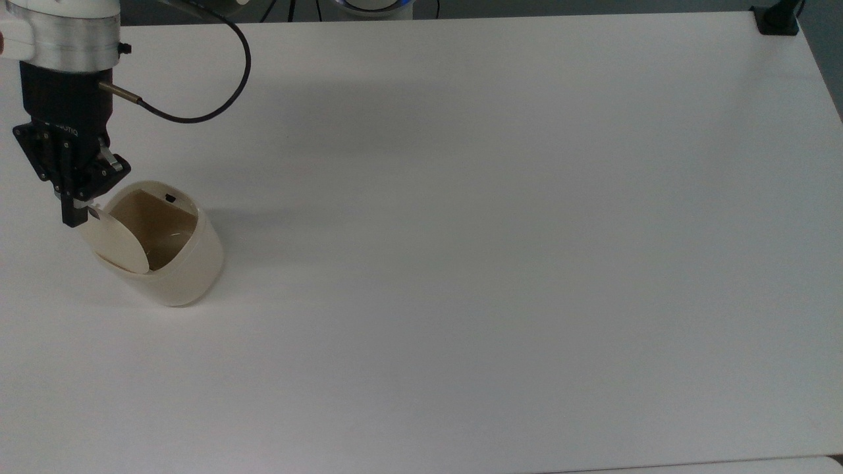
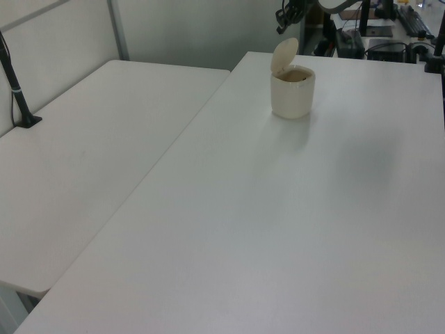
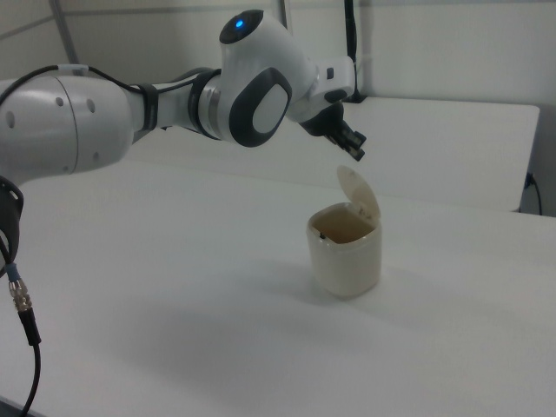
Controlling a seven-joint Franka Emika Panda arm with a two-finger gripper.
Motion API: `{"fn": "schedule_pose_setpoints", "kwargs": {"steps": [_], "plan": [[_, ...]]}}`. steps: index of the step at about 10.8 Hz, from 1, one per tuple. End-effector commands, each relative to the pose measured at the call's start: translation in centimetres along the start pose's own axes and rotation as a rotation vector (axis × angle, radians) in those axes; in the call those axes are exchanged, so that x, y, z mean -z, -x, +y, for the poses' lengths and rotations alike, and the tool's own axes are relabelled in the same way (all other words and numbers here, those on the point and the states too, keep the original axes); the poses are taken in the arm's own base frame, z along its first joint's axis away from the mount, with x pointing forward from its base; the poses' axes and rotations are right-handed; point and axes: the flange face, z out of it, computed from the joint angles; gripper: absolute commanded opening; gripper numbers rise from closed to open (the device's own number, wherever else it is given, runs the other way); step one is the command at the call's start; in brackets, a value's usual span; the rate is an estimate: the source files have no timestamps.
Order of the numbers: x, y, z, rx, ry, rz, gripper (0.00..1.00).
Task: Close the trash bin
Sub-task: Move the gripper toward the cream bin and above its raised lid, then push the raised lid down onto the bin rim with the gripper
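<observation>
While its hinged lid [image 1: 113,240] stands raised, the cream-beige trash bin [image 1: 172,263] sits on the white counter [image 1: 500,250] near the top view's left edge, showing a tan inside and a small black catch at the rim. Its body is rounded and plain. In the right view the lid tilts up and back from the opening. Reaching in from the top view's upper left, the white arm [image 3: 130,104] holds its black claw [image 1: 71,214] tip-down just at the lid's upper edge; its fingers look pressed together, gripping nothing. A black cable [image 1: 217,85] loops from the wrist.
</observation>
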Motion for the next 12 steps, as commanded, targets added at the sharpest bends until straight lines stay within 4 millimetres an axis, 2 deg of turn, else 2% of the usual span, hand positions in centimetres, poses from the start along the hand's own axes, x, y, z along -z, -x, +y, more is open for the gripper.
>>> {"fn": "schedule_pose_setpoints", "kwargs": {"steps": [1, 3, 6, 8, 12], "plan": [[-1.5, 0.7, 0.2, 0.013, 0.021, -0.007, 0.0], [-2.2, 1.6, 0.2, 0.049, 0.039, -0.055, 0.0], [-3.1, 4.3, 0.0, 0.212, 0.059, -0.296, 0.0], [-3.7, 5.2, 0.0, 0.218, 0.061, -0.341, 0.0], [-6.1, 8.0, -0.2, 0.242, 0.062, -0.422, 0.0]]}}
